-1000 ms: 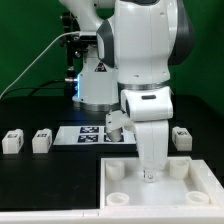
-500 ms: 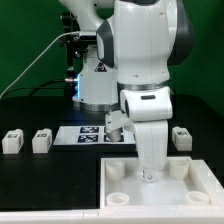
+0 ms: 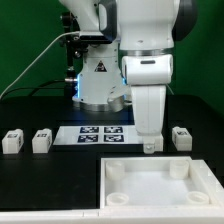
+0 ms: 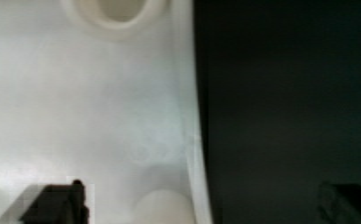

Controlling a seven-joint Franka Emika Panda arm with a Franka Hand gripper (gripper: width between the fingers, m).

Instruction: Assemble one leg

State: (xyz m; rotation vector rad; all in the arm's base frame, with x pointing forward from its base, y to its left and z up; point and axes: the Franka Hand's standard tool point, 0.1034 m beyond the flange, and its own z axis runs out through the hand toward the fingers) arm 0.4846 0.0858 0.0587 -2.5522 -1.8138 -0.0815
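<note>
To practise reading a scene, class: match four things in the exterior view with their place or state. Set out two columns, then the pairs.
1 marker board
2 square board
3 one leg
4 gripper

A at the exterior view's far right
B front, nearest the camera
C open, above the square board's far edge
D flat, carrying black tags

Pairs: 1-D, 2-B, 3-A, 4-C

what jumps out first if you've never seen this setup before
The bulky white robot arm fills the middle of the exterior view, its jaws hanging open above the far edge of the large flat white square board with round corner sockets at the front. Small white stubby plastic legs with marker tags stand on the black table: two at the exterior view's left, two at its right, one partly behind the gripper.
</note>
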